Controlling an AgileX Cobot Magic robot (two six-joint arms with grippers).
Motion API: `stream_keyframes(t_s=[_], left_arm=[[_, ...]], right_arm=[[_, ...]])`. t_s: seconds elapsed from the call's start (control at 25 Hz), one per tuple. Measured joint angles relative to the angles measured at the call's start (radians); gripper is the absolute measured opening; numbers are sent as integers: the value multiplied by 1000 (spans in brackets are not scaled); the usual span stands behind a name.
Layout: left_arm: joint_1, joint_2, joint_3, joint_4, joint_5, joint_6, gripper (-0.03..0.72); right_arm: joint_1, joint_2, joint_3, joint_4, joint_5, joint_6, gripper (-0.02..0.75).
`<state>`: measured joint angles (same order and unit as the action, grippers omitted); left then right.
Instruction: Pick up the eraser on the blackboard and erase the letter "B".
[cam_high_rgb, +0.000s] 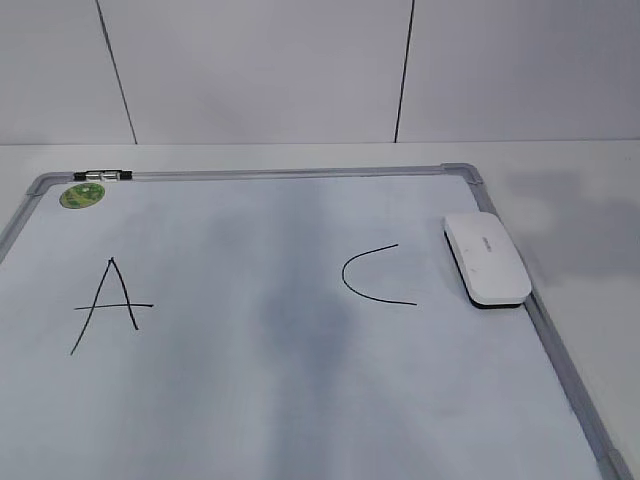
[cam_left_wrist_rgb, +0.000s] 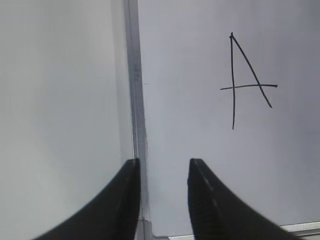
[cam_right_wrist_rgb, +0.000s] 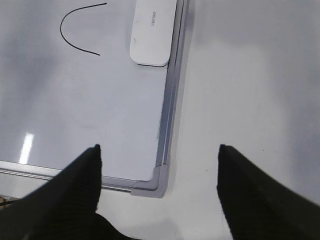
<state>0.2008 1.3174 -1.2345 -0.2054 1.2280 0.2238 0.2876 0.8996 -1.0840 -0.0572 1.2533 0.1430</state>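
Right wrist view shows the right claw (cam_right_wrist_rgb: 157, 167) with its jaws wide apart and empty, above the near right corner of the blackboard (cam_right_wrist_rgb: 145, 188). Further up, the eraser (cam_right_wrist_rgb: 150, 35) lies flat against the right frame, beside the letter C (cam_right_wrist_rgb: 80, 25). The left claw (cam_left_wrist_rgb: 163, 172) stands partly apart, empty, over the left frame, near the letter A (cam_left_wrist_rgb: 247, 82). Between A and C only a grey smear (cam_high_rgb: 290, 300) is visible, no "B". The worktop (cam_high_rgb: 590, 190) is white
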Motion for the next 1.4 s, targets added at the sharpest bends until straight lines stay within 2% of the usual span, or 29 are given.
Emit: stream_keyframes(t_s=[0.32, 0.76, 1.0, 1.4], left_arm=[[0, -276, 102, 0, 14, 0, 244], [0, -730, 324, 35, 30, -2, 243], [-28, -888, 460, 39, 30, -2, 243], [-53, -1175, 672, 39, -22, 80, 243]], right_arm=[[0, -318, 117, -11, 7, 0, 537], [0, -666, 318, -84, 17, 0, 536], [0, -782, 434, -86, 19, 0, 536], [0, -863, 554, -98, -22, -28, 535]])
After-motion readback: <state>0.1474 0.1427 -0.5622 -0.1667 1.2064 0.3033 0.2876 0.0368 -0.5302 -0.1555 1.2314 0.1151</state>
